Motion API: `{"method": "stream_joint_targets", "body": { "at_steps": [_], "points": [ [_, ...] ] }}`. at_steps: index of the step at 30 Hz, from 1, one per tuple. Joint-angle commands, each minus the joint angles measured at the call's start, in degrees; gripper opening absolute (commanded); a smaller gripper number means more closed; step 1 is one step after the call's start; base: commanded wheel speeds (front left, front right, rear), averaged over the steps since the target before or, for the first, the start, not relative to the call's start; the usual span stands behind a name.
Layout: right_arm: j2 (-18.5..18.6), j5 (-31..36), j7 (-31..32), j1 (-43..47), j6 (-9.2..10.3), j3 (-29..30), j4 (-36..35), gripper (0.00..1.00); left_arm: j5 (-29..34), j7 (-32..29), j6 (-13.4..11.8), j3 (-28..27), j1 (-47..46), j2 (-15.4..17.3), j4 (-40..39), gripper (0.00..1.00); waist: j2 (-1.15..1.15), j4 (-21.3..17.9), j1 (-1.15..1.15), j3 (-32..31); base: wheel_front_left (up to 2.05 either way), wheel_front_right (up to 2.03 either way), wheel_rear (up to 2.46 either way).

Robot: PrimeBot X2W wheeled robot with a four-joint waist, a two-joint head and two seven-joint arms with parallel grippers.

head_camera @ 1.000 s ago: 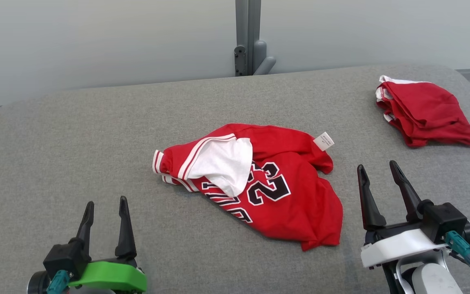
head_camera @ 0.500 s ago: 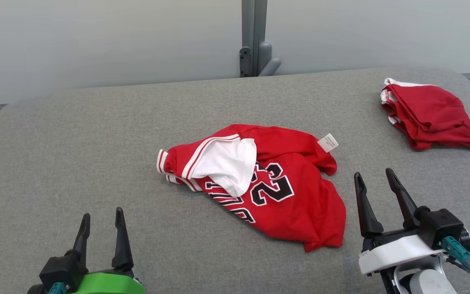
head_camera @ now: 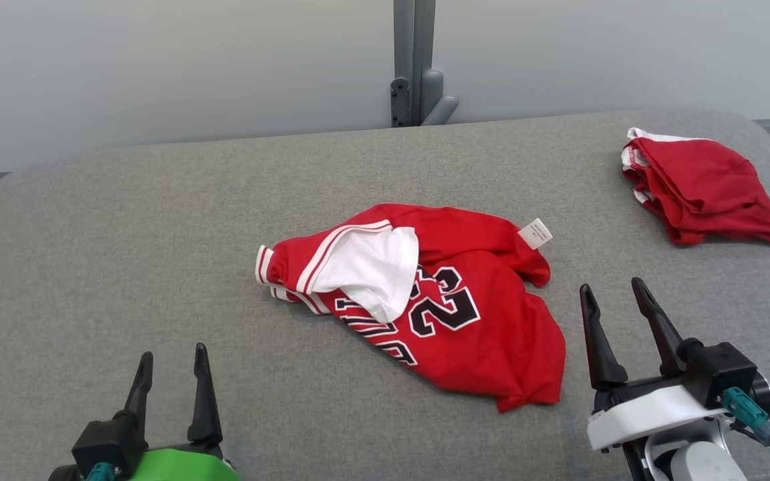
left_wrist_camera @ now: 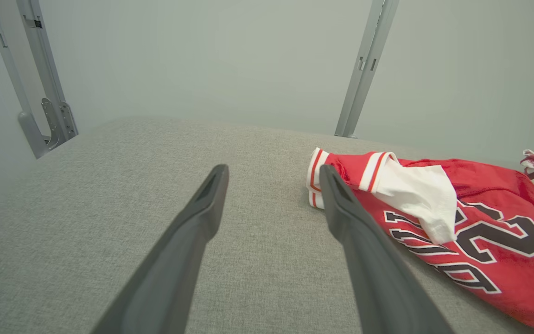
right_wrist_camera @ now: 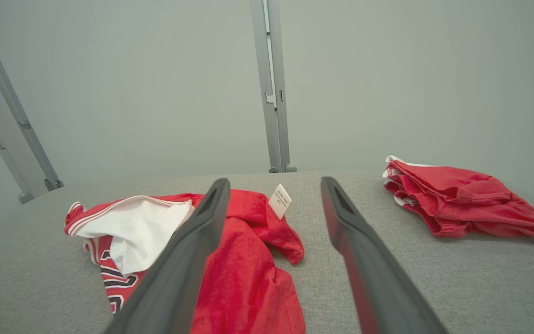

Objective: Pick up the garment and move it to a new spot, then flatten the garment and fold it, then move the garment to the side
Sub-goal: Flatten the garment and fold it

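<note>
While no lift is yet underway, entries are running largest first.

Table (head_camera: 124, 234): grey and padded, carrying everything. Its woven cover is likely gripping fabric during any slide.

Shirt (head_camera: 492, 334): red, lying crumpled at the table's middle, with a white patch (head_camera: 365, 267) flopping over the numerals. A pinch through several layers is risking a bunched lift that is hard to flatten.

Second garment (head_camera: 699, 194) (red, already folded, far right): sitting well apart. A careless swing that way is risking a knock.

Right gripper (head_camera: 611, 285): hovering spread and empty, just beside the shirt's near corner.

Left gripper (head_camera: 173, 353): likewise spread and empty, farther off.

Label (head_camera: 535, 234): white, sticking up at the shirt's far edge. Catching only this is risking a slipped hold.
</note>
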State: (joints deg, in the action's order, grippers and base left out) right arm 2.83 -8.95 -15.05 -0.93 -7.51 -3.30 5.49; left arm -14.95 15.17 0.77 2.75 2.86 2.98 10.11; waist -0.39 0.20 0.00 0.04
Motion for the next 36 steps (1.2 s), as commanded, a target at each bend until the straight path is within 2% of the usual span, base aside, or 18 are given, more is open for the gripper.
{"method": "stream_joint_targets", "body": {
  "at_steps": [1,8,16,19,24,31,36],
  "points": [
    [0.12,0.43,-0.16,-0.36,0.04,-0.07,0.15,1.0,0.35,-0.06,0.39,0.18,0.47,-0.05,0.43,1.0,0.39,-0.01,0.0,0.0,0.0,0.0,0.0],
    [0.12,0.64,-0.16,-0.6,0.04,-0.29,0.33,1.0,0.34,-0.06,2.57,5.23,-2.92,-0.08,4.3,1.0,0.39,-0.12,0.0,0.31,0.0,0.0,0.0],
    [0.13,0.67,-0.15,-1.94,0.04,-1.22,0.57,1.0,-7.75,-2.9,4.07,18.64,-10.88,-0.03,8.88,1.0,0.39,-1.84,0.0,2.35,0.0,0.0,0.0],
    [0.13,0.67,-0.16,-2.64,0.04,-1.66,0.68,1.0,-9.71,-4.03,3.22,22.79,-14.69,0.01,12.0,1.0,0.39,-3.46,0.0,3.66,0.0,0.0,0.0],
    [0.12,0.81,-0.15,-3.78,0.04,-1.49,0.44,1.0,-13.43,-3.89,1.62,26.42,-20.19,0.03,18.03,1.0,0.39,-6.34,0.0,6.15,0.0,0.0,0.0],
    [0.11,0.71,-0.15,-5.03,0.04,-1.16,-0.17,1.0,-17.54,-3.48,0.49,28.49,-26.42,0.04,26.95,1.0,0.39,-8.83,0.0,9.06,0.0,0.0,0.0],
    [0.11,0.19,-0.15,-5.79,0.04,-1.43,-0.36,1.0,-19.59,-2.82,-2.03,28.54,-30.22,0.01,33.33,1.0,0.39,-10.09,0.0,10.34,0.0,0.0,0.0]
  ]
}}
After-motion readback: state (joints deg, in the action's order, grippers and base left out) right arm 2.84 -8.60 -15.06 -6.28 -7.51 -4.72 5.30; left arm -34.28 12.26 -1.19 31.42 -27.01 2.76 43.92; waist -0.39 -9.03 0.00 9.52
